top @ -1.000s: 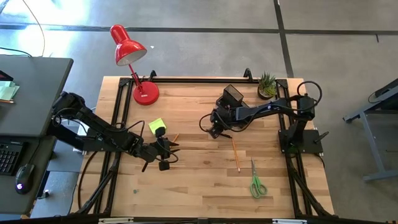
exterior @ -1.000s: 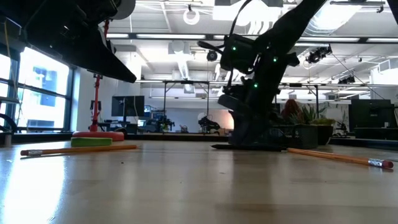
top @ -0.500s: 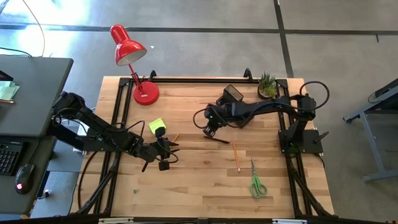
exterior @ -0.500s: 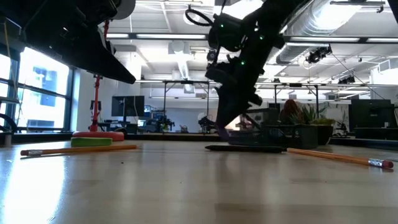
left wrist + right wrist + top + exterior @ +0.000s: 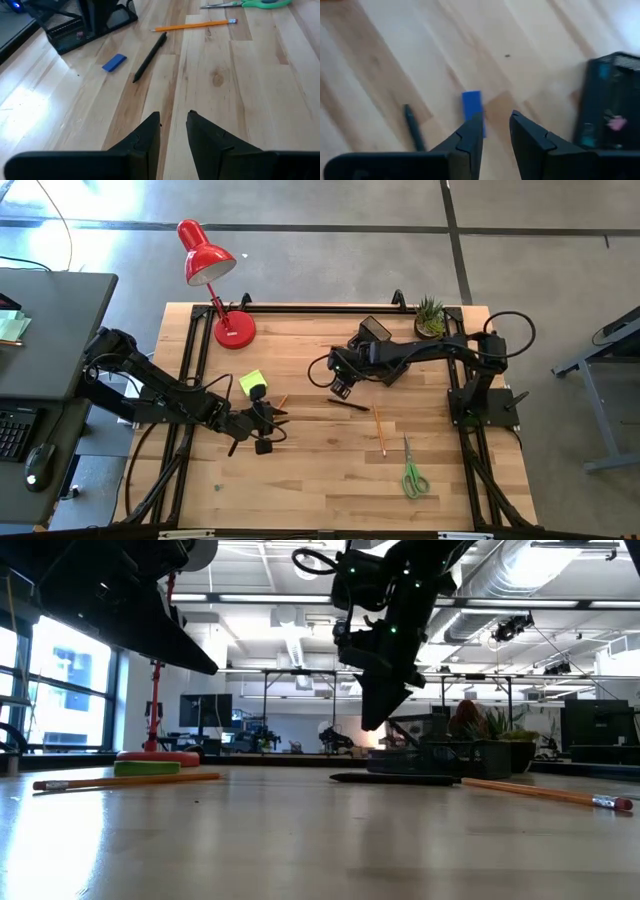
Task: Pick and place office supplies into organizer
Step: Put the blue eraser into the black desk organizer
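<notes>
My right gripper hangs open above the table, left of the black mesh organizer. Its fingers point down over a small blue eraser. A dark pen lies flat just beside it. My left gripper waits open, low over the table's left half, near the yellow-green sticky-note block. One orange pencil and the green-handled scissors lie flat toward the near right. A second pencil lies by the left gripper.
A red desk lamp stands at the far left of the table. A small potted plant stands at the far right, beside the organizer. Bare wood lies along the near edge and between the two arms.
My right gripper has risen from the table top beside the organizer and drifted slightly toward the table's left. The dark pen, which lay under it a second ago, now lies uncovered on the wood.
</notes>
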Motion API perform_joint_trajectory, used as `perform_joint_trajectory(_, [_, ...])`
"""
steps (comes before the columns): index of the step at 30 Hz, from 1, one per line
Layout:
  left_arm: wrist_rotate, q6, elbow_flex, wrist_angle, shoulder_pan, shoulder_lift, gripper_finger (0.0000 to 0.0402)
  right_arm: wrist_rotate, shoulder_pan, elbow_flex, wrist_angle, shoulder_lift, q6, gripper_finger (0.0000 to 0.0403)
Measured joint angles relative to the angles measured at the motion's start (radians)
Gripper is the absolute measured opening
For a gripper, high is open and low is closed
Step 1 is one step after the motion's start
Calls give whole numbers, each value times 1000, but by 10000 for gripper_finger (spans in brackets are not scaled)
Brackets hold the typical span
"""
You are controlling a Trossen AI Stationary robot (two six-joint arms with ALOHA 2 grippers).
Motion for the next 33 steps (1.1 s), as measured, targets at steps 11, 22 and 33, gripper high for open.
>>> perform_joint_trajectory(11, [-9, 1, 0, 6, 0, 0, 85, 121, -108, 0, -81, 0, -106, 87])
perform_joint_trajectory(22, [-10, 3, 0, 1, 0, 0, 85, 201, -192, 0, -104, -1, -161, 87])
perform_joint_trajectory(33, [-9, 3, 0, 1, 0, 0, 85, 192, -204, -8, -82, -2, -204, 88])
